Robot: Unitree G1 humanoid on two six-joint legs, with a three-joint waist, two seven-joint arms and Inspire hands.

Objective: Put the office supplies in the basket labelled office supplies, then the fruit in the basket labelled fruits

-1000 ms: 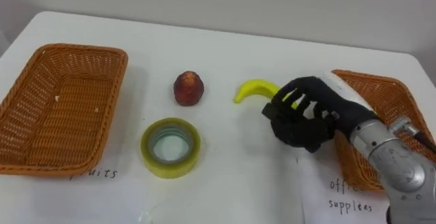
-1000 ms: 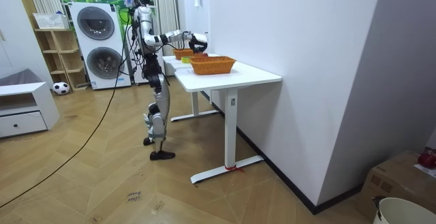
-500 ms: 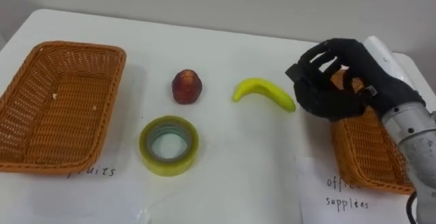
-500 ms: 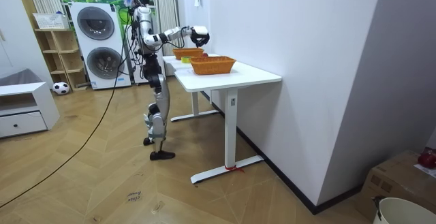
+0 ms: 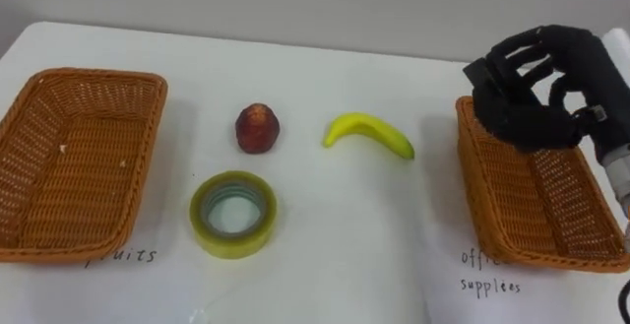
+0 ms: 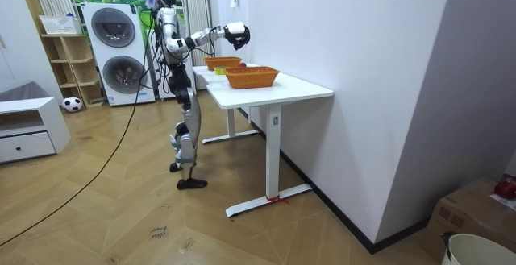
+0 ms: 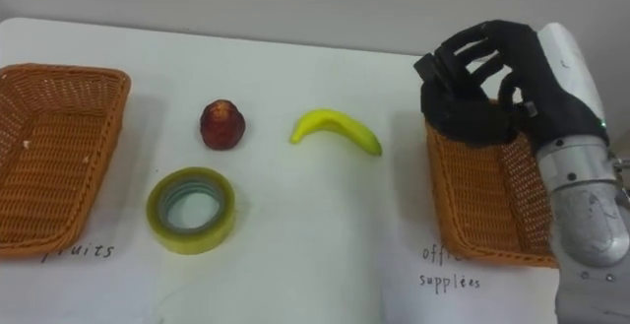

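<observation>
Two wicker baskets are seen on the white desk (image 5: 335, 265), one at each end: the left basket (image 5: 79, 166) and the right basket (image 5: 536, 211). Three loose things are counted on the desk between them, none touching another. One red fruit (image 5: 257, 129) stands left of the middle. One yellow banana (image 5: 369, 133) lies to its right, its curve arched toward the far side. One roll of yellowish tape (image 5: 232, 214) lies flat nearer the front edge, just near of the red fruit. Two handwritten notes are found along the near edge. The left note (image 7: 84, 251), below the left basket, can be read as "fruits". The right note (image 5: 489, 273), on a sheet below the right basket, is partly covered by the basket's rim, and its second line looks like "supplees". One black right robot hand (image 5: 536, 93) is held in the air over the far left corner of the right basket, with its fingers curled in and nearly closed, and nothing is held in it. In the room view the robot is seen standing at the far end of the desk with that arm stretched out above it, and two washing machines (image 6: 113, 51) are stacked behind it.
</observation>
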